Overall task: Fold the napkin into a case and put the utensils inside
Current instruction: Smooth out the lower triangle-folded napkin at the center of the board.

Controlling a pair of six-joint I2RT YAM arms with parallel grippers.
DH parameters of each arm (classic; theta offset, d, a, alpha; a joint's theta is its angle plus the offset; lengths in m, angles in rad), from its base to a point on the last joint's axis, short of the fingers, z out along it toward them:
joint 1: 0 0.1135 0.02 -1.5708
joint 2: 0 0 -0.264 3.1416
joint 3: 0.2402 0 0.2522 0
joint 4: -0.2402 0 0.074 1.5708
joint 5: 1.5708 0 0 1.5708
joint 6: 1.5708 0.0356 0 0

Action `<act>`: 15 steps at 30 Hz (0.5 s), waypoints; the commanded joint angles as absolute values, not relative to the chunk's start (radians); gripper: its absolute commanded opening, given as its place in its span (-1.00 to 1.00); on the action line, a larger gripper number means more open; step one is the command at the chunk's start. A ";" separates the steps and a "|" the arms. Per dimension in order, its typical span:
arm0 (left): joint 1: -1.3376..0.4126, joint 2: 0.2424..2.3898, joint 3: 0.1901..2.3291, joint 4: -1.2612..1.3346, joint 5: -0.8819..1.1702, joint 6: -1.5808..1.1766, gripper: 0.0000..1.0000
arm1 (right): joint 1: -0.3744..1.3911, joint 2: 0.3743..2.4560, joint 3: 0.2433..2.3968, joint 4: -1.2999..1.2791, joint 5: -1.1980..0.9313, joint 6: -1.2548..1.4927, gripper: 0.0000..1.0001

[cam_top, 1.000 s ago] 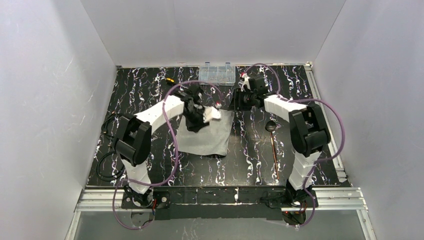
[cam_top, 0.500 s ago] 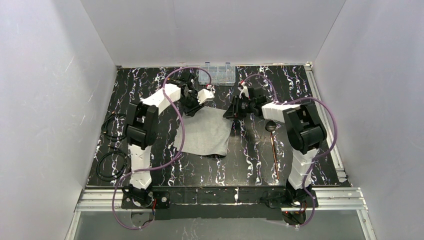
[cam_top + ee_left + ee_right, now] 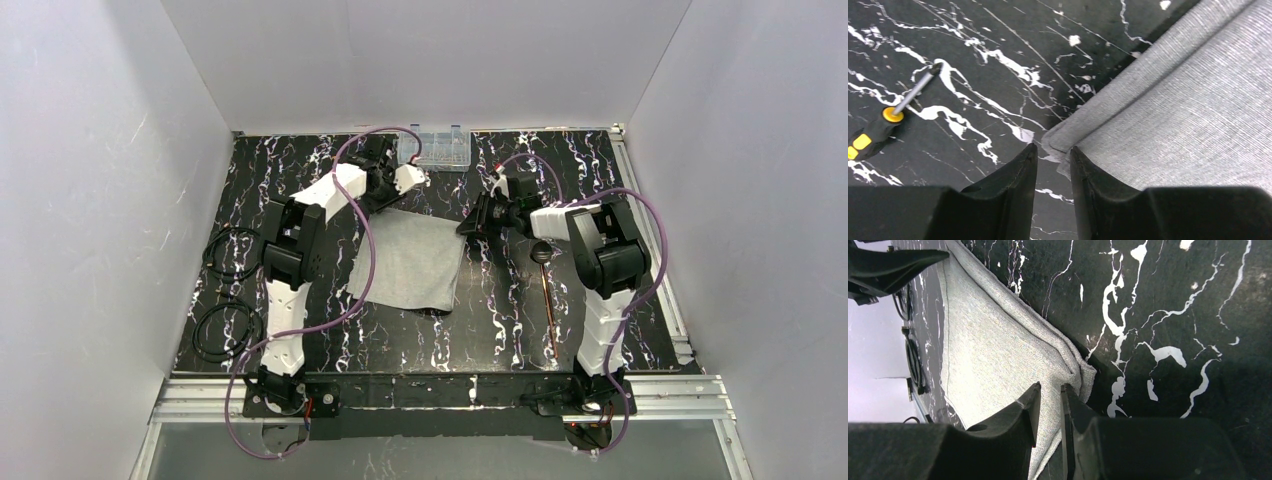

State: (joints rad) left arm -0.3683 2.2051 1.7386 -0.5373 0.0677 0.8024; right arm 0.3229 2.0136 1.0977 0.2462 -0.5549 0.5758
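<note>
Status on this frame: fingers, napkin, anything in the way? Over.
Left gripper narrowly open at far-left corner of napkin; right gripper at far-right corner, grip unclear. Napkin flat, layered. Screwdriver lies apart from it.

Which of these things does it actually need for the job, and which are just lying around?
Needed: grey napkin; copper utensils.
Lying about: screwdriver; clear plastic box.

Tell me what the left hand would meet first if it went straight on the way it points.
Probably the napkin: its layered corner lies just ahead of the left hand, in line with the gap between the fingers. The height above the table is unclear.
</note>
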 commanded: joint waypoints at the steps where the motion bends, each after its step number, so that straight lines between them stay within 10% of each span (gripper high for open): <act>1: -0.362 2.217 1.773 -0.499 0.022 0.773 -0.41 | 0.324 2.047 1.128 0.210 -0.525 0.519 -0.41; 15: -0.334 1.913 1.711 -0.746 0.224 0.716 -0.14 | 0.536 1.587 0.899 0.170 -0.420 0.524 -0.28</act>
State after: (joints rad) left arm -0.3546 2.1399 1.7435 -0.5735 0.0856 0.7246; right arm 0.4080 1.7226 1.0214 0.1265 -0.4049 0.4862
